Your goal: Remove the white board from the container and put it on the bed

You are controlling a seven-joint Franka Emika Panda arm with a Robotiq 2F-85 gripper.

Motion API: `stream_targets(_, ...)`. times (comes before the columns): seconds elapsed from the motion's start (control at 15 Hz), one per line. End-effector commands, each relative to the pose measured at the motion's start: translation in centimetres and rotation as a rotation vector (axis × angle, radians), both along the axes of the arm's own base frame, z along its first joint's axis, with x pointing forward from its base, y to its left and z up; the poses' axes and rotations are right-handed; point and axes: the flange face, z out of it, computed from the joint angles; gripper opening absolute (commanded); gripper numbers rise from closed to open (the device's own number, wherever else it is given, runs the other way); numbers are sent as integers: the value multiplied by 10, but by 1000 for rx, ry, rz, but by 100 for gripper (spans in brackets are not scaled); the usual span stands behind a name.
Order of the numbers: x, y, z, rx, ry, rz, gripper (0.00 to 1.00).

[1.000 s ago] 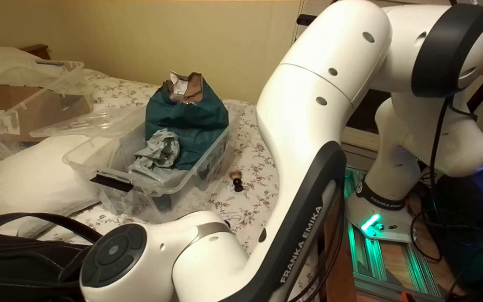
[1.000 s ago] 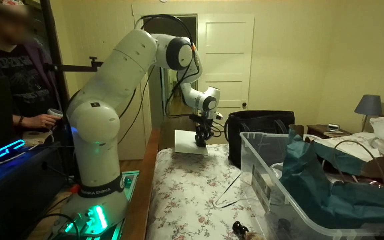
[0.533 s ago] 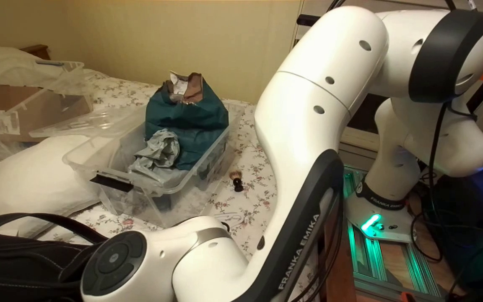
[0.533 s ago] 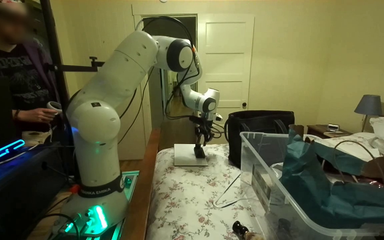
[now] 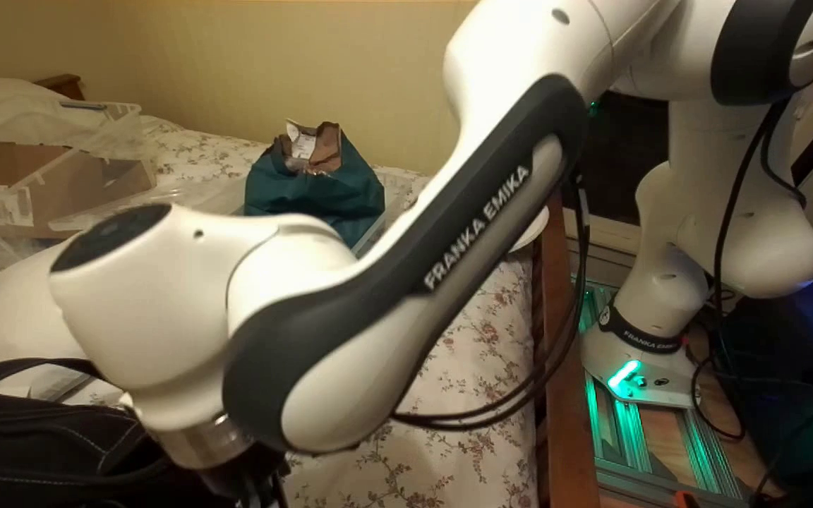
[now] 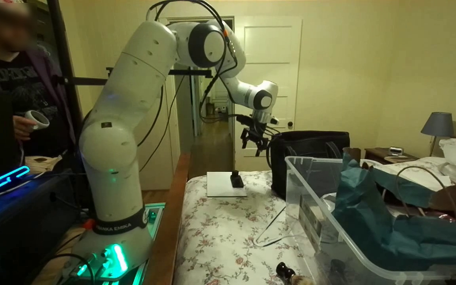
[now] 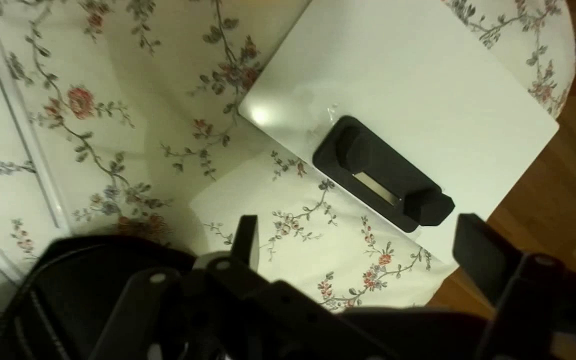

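The white board [image 6: 219,184] lies flat at the far end of the flowered bed [image 6: 216,233] in an exterior view. A black handle block [image 7: 393,165] stands up from the face of the board near one edge. My gripper [image 6: 252,147] hangs above and beside the board, apart from it. In the wrist view the gripper [image 7: 358,236] has its fingers spread wide, with the bed cover and the board with its handle block seen beyond them. The clear container [image 6: 296,190] stands on the bed at the right, a teal bag inside it.
A black bag [image 6: 311,144] stands close beside the gripper. The bed's wooden edge [image 6: 170,225] runs along the robot's side. A thin bent rod [image 6: 265,241] and a brush [image 6: 285,273] lie on the cover. A person [image 6: 26,87] stands behind the robot base.
The board, tilted in my gripper a second ago, came down flat on the bed. The gripper let go of its handle, opened wide and rose up and towards the black bag.
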Motion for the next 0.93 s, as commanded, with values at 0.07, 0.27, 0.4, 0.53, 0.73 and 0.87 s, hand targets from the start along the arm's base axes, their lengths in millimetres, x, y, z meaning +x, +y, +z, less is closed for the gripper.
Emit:
stream_targets(0.07, -8, -60, 63, -15, 112, -39, 100)
stream_targets(0.27, -17, -96, 87, -17, 144, -112, 100)
stream_targets(0.4, -25, -118, 99, -7, 142, -164, 100)
stream_targets(0.53, -34, -142, 106, -49, 137, -226, 100)
stream_targets(0.73, -50, -173, 113, -119, 133, -310, 100)
stream_targets(0.87, -58, -189, 115, -141, 124, -385, 100)
